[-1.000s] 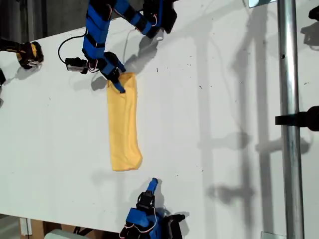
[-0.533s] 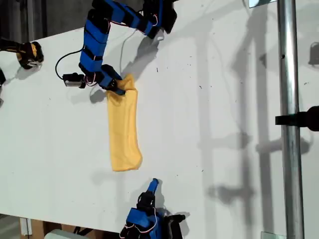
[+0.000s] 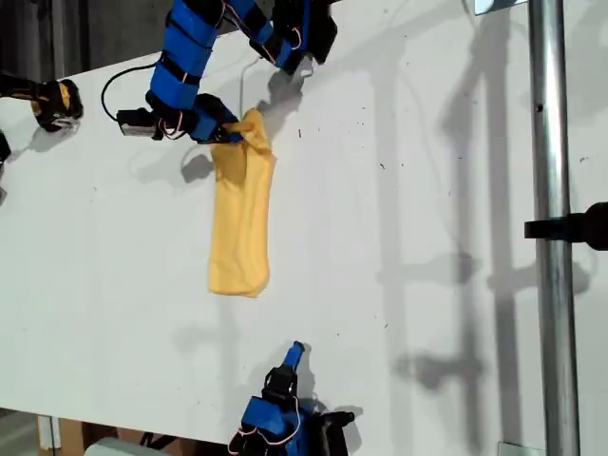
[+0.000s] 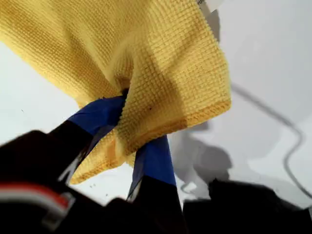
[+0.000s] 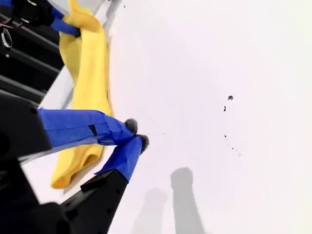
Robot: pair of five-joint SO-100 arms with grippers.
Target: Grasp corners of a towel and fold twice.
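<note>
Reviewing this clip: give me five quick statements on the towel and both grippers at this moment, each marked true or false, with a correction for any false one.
1. My first gripper is shut on one end of the towel. True.
2. My second gripper also holds the towel. False: its jaws are closed on nothing, with the towel lying apart from it on the table.
3. The towel is spread flat as a full square. False: it is a long narrow folded strip.
4. The gripped end of the towel is bunched and lifted off the table. True.
5. A small white tag shows at the towel's edge in the first wrist view. True.
</note>
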